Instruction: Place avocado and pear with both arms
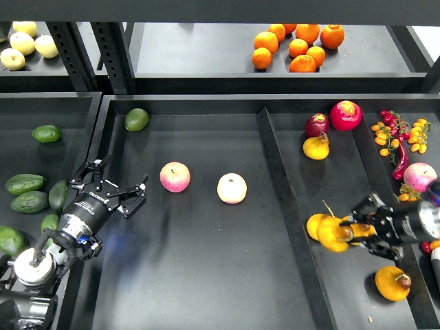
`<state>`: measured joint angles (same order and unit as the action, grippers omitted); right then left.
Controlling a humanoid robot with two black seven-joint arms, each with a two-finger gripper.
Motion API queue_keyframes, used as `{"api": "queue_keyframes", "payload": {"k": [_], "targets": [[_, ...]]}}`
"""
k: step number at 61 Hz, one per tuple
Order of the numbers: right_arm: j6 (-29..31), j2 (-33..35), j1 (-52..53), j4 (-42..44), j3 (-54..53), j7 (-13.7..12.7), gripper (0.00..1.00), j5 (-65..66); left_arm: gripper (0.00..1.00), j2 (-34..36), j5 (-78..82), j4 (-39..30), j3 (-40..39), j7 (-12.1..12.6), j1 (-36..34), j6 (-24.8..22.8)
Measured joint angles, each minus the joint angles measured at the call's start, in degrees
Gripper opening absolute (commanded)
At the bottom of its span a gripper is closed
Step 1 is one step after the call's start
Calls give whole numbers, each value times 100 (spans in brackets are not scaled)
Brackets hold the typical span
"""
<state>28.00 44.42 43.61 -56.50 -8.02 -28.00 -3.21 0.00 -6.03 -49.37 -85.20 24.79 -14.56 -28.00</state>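
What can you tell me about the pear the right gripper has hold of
The pear is yellow-orange, plump and smooth-skinned, with its brown stem end on the right, at the fingertips. It lies in the right tray, low and near the tray's left wall. The right gripper comes in from the right and its fingers are closed on the pear's right side. A second yellow-orange fruit sits against it on the left, partly hidden behind it. Whether the pear is lifted off the tray floor cannot be told.

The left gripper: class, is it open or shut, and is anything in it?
Open and empty. The left gripper has its fingers spread over bare tray floor, with nothing between them.
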Motion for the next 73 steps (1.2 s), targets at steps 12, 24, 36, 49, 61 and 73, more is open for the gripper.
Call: {"api": "queue_keyframes", "payload": {"k": [12,24,36,49,61,73], "targets": [[0,29,-277,48,-32,0,13,111,99,0,-46,-6,28,-2,-105,0],[0,84,-404,79,-43,0,13,152,99,0,-47,-7,30,-2,-193,0],[0,20,-602,302,-57,0,14,273,99,0,-47,-7,30,-2,-220,0],[0,-192,-699,739,-65,0,15,312,99,0,-47,-40,3,-2,-208,0],[0,-330,-784,887,-116,0,18,319,99,0,-47,-86,7,-2,-205,0],[0,-378,-975,1029,-377,0,22,571,99,0,-47,-90,12,-2,-198,0]]}}
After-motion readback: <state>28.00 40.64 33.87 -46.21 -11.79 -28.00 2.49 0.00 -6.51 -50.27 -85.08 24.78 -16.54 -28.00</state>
